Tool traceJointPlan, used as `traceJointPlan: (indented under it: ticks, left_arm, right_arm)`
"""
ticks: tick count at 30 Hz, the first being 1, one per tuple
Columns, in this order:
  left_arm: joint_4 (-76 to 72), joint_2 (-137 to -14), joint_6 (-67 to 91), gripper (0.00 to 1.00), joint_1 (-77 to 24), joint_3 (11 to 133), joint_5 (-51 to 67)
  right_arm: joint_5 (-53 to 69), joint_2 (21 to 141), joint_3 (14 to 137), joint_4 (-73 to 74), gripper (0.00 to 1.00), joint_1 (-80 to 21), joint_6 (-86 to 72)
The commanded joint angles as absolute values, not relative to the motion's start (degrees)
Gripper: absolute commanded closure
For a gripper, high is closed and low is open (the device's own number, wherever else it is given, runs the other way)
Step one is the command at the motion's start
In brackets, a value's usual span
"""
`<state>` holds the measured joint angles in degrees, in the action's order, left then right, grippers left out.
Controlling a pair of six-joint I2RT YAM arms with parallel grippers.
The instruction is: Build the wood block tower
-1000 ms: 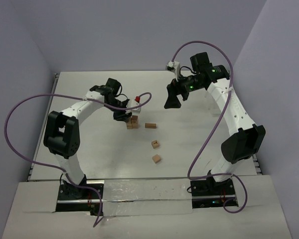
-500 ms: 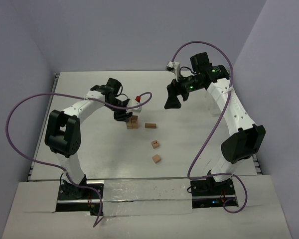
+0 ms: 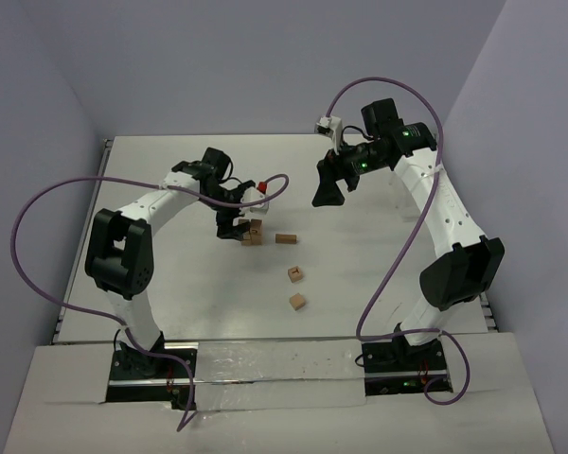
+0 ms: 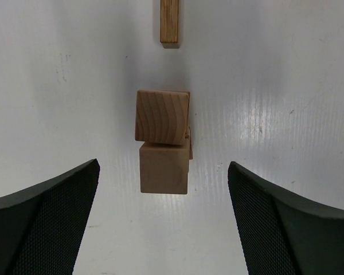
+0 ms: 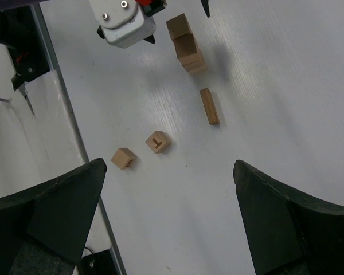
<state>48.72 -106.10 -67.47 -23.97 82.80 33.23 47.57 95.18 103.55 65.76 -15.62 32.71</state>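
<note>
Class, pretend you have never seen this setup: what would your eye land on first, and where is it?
First, the tower, a short, slightly crooked stack in the middle of the table, with the left gripper open wide either side of it, touching nothing. Next, three loose wood blocks lying apart to its right. The right gripper hangs open above the far side.

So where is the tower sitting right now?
In the top view, the tower stands left of centre, right beside the open left gripper, with a flat block lying just to its right.
</note>
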Motion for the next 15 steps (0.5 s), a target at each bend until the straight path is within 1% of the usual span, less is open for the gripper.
traceJointPlan:
  ticks: [1,6,11,14,15]
  left_arm:
    - [49.6,-103.4,-67.4,0.01,-24.4,86.9,34.4]
    - [50.6,-98.3,-66.4,0.01,-23.8,86.6,32.5]
    - [52.0,-89.9,-61.8,0.01,-19.0,86.6,34.7]
    - [48.1,-82.9,-53.5,0.01,-12.8,82.9,36.9]
    - [44.2,-79.8,-48.5,0.01,-10.9,79.8,37.3]
  right_arm:
    - [48.6,95.7,106.7,66.8,0.00,-16.2,33.4]
    - [47.5,95.5,106.8,66.5,0.00,-16.9,32.8]
    - [43.7,93.3,102.7,64.6,0.00,-17.9,31.1]
    - [41.4,91.6,97.7,61.8,0.01,-18.4,28.2]
    - [40.0,90.6,95.3,60.4,0.03,-19.0,26.9]
